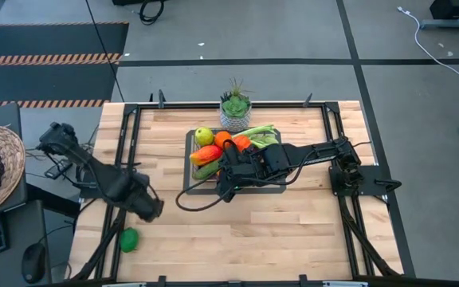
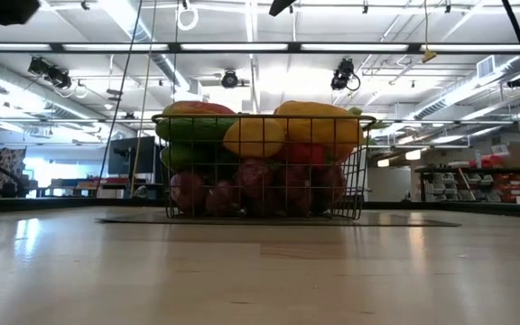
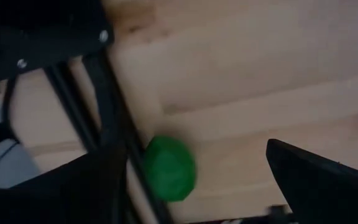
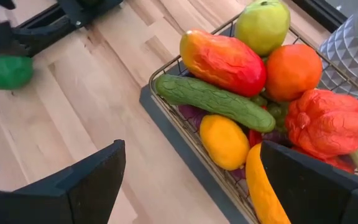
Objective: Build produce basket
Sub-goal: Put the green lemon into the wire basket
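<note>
The dark wire basket (image 1: 271,182) stands on a grey mat mid-table, heaped with produce: a green apple (image 4: 263,25), a red-yellow mango (image 4: 222,62), a cucumber (image 4: 213,102), an orange (image 4: 294,71), a red pepper (image 4: 325,124) and a lemon (image 4: 224,142). My right gripper (image 4: 191,193) hovers open over the basket's near left corner (image 1: 225,182). A round green fruit (image 1: 128,239) lies on the table near the left near corner, beside the frame rail. My left gripper (image 3: 185,199) is open above that fruit (image 3: 169,168) and clear of it.
A patterned pot with a green succulent (image 1: 235,112) stands just beyond the basket's far side. Black frame rails (image 1: 118,159) run along the table's edges. Bare wood lies between the basket and the near edge (image 1: 253,239). The low view shows the full basket (image 2: 264,167).
</note>
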`<state>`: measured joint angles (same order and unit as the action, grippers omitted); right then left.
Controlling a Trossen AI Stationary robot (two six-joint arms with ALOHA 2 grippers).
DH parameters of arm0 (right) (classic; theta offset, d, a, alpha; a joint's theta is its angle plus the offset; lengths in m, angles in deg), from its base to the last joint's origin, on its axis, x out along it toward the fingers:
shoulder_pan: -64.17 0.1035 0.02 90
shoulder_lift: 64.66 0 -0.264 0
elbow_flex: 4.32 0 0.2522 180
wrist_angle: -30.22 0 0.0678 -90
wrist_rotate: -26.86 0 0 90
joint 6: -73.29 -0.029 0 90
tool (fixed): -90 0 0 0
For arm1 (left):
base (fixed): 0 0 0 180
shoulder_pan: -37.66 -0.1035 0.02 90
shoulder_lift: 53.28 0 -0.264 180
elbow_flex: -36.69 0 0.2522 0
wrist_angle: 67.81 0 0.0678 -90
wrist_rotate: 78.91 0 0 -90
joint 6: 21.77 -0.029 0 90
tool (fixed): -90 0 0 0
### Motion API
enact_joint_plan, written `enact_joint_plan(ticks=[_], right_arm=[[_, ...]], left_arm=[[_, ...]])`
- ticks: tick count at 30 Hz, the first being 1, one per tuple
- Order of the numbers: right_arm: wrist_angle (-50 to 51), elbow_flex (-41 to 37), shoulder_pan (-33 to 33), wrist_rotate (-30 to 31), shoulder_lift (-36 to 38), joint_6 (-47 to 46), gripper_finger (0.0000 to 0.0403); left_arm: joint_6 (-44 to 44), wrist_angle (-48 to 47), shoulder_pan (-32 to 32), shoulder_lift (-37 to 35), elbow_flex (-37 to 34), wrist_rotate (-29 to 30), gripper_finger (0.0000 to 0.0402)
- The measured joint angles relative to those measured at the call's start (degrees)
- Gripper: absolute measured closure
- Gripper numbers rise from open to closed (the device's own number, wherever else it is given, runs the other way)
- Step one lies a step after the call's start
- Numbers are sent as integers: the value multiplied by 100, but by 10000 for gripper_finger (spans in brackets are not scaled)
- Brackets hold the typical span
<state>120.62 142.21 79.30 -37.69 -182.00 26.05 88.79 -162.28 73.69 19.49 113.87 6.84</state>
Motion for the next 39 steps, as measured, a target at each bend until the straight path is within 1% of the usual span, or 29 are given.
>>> enact_joint_plan(ticks=[3, 8, 12, 16, 22, 25, 27, 31, 39], right_arm=[[-4, 0, 0, 0, 0, -2, 28], [-13, 0, 3, 0, 0, -102, 28], [-13, 0, 9, 0, 0, -114, 28], [-14, 0, 7, -1, 0, -119, 28], [-35, 0, 7, -2, 0, -93, 28], [-34, 0, 9, -64, 0, -73, 28], [-32, -1, 13, -138, 0, -71, 28], [-32, 0, 31, -155, 0, -27, 28], [-30, 0, 35, -155, -2, -16, 28]], left_arm=[[-81, 1, 256, 276, 0, -298, 5], [-572, -22, 554, 822, 0, -709, 5], [-796, 79, 720, 1256, -9, -998, 5], [-772, 346, 779, 1573, -9, -1099, 5], [-774, 1038, 870, 2063, -9, -1300, 5], [-824, 1061, 955, 2349, -9, -1455, 5], [-1006, 1057, 1014, 2505, -10, -1602, 5], [-1263, 1003, 1054, 2674, -11, -1787, 5], [-1067, 883, 1158, 2681, -28, -1793, 5]])
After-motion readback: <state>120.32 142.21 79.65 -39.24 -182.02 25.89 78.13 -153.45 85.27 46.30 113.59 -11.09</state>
